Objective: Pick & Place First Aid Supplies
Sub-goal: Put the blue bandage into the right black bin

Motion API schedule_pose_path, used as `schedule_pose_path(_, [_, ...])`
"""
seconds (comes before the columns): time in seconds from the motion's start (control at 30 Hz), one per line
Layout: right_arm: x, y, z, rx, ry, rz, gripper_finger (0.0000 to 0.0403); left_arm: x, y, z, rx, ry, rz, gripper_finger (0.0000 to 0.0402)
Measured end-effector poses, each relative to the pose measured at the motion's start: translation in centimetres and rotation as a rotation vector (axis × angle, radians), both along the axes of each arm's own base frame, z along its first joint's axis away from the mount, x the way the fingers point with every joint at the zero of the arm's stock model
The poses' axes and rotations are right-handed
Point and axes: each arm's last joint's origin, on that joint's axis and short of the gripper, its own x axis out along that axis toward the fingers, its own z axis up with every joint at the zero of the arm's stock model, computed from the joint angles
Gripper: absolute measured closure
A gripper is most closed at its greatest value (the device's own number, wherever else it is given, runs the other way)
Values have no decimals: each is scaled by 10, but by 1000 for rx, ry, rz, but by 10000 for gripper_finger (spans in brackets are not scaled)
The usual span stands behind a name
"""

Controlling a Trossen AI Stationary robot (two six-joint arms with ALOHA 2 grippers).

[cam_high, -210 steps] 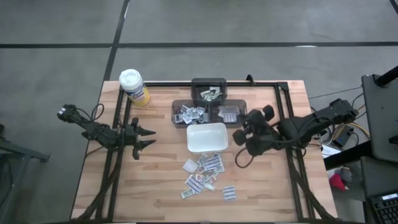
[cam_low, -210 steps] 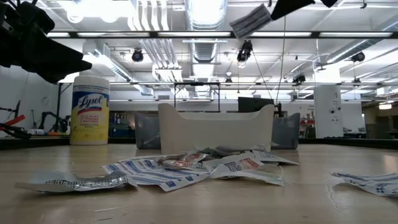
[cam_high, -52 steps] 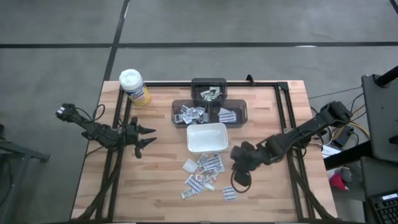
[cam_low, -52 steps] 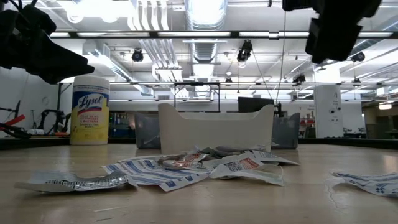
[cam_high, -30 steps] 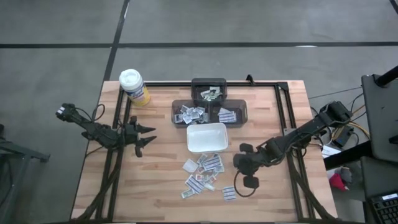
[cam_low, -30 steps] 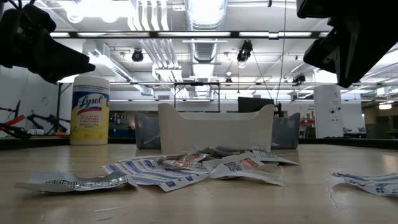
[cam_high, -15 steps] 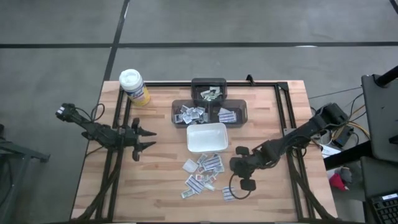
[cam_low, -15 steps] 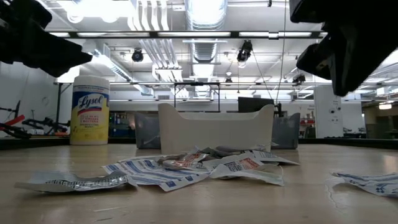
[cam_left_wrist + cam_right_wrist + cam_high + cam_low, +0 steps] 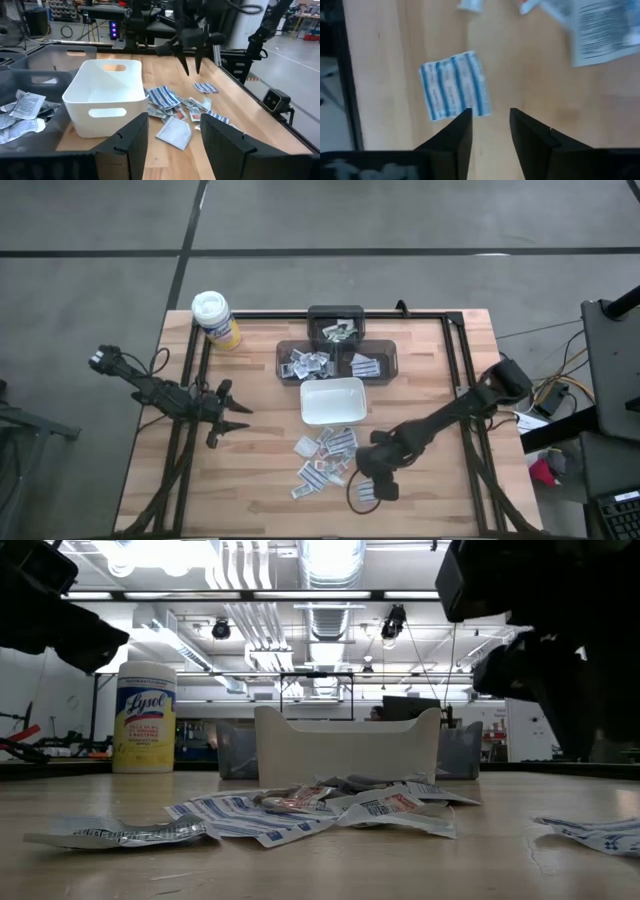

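The first aid supplies lie as a loose heap of small flat packets on the wooden table, in front of the white dish. One blue-striped packet lies apart, nearer the table's front edge. My right gripper hangs open just above that packet, fingers pointing steeply down, touching nothing; the left wrist view shows it from across the table. My left gripper waits open at the table's left, above the surface and pointing toward the dish.
Dark bins holding sorted packets stand behind the dish. A yellow canister with a white lid is at the far left corner. A black frame rail runs along the table's right side. Bare wood lies right of the heap.
My right gripper has moved down and toward the table's near-left, from beside the dish to just over the lone blue-striped packet. My left gripper has stayed in place but turned at the wrist. The packets on the table have not moved, but one that my right gripper held is now in the right dark bin.
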Motion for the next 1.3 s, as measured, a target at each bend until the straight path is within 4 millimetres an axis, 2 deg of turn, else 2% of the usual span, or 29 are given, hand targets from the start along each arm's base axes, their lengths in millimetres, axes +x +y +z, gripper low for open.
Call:
schedule_pose_path(0.33, [22, 17, -10, 1, 80, 4, 250, 0, 0, -1, 35, 1, -4, 225])
schedule_pose_path(0.8, [26, 35, -48, -78, 256, -161, 260, 0, 0, -4, 98, 22, -8, 225])
schedule_pose_path(1.03, [24, 34, -49, -132, 261, -231, 285, 0, 0, -4, 97, 18, -7, 225])
schedule_pose_path(1.3, [22, 33, -50, -172, 249, -204, 338, 0, 0, -4, 85, 18, -5, 225])
